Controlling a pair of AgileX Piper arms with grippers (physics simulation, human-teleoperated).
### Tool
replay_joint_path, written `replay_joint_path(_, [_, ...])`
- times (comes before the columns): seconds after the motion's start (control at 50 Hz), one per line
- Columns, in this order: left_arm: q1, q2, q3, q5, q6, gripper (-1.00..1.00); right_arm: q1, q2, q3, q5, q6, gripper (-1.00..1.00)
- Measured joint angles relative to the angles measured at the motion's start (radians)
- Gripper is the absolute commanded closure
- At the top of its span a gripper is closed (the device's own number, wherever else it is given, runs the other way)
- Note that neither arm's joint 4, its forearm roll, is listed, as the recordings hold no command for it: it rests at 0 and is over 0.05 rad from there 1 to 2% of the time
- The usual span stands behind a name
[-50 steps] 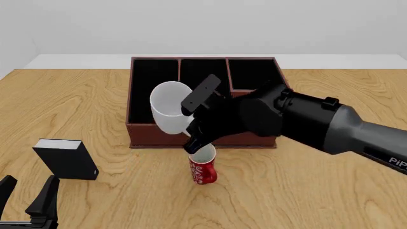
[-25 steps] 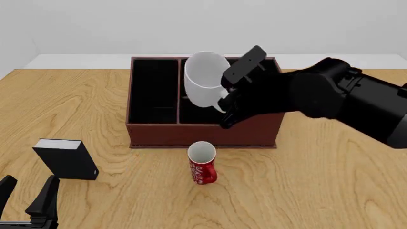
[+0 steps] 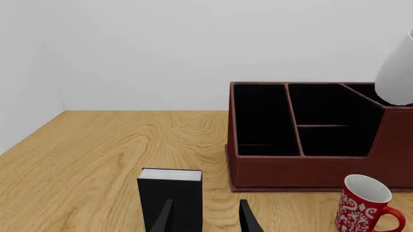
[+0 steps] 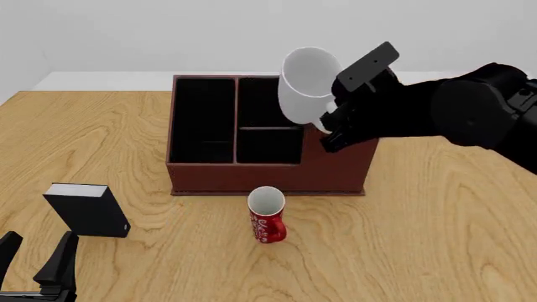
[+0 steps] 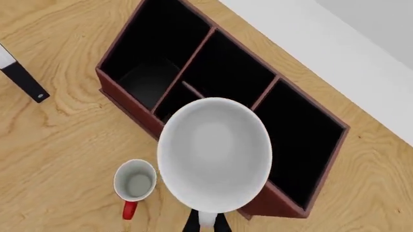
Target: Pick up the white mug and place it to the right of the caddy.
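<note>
Hanging at the right-hand edge of the left wrist view, the white mug shows only as a pale slice above the caddy, clear of its rim; the left gripper idles with fingers spread before the small black box, the red mug standing in front of the caddy. Front view: the right gripper pinches the mug by its handle side, mug airborne and tilted over the caddy's right compartments, mouth tipped upward. From the mug, the open tabletop right of the caddy lies at roughly four o'clock, on the right arm's own side. Right wrist view: the mug's open mouth faces the lens, long axis along the fingers.
</note>
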Motion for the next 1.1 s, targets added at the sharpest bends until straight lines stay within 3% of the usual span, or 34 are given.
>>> replay_joint_path(0.78, [0.000,0.000,0.000,0.000,0.000,-1.00,-0.206,-0.203,0.023,0.076,0.030,1.00])
replay_joint_path(1.1, [0.000,0.000,0.000,0.000,0.000,-1.00,-0.328,-0.237,0.003,0.103,0.046,1.00])
